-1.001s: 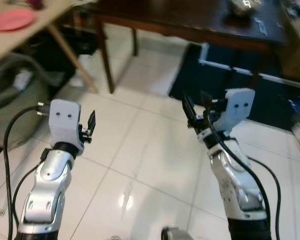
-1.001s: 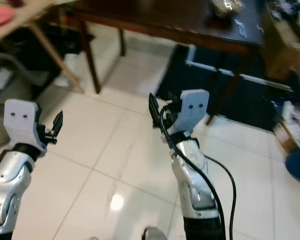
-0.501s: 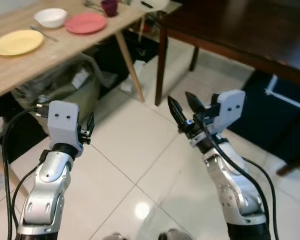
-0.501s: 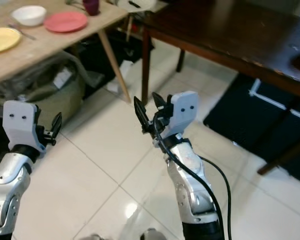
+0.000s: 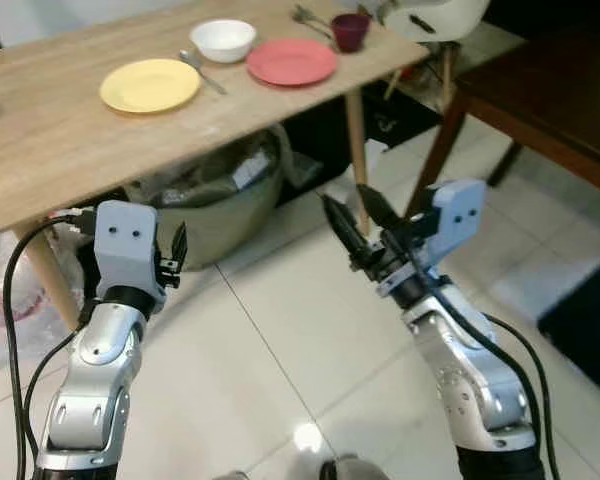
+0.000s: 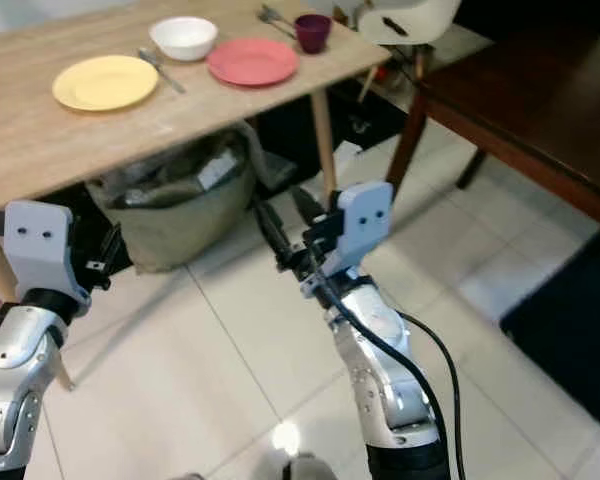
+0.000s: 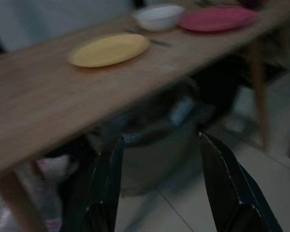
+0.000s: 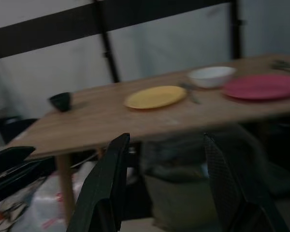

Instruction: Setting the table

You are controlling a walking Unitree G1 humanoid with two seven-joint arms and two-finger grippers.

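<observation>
Wooden table (image 5: 40, 150) ahead bears a yellow plate (image 5: 150, 85), red plate (image 5: 291, 62), white bowl (image 5: 225, 40) and maroon cup (image 5: 350, 31), so with left gripper (image 7: 159, 188) and right gripper (image 5: 348, 215) spread empty, the approach seemingly needs closing in

No text or labels can be read.

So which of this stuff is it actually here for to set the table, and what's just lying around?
For the job:
yellow plate
pink plate
white bowl
spoon
maroon cup
wooden table
left gripper and right gripper, both open and empty

Just lying about:
grey-green bag under the table
dark table
white chair
</observation>
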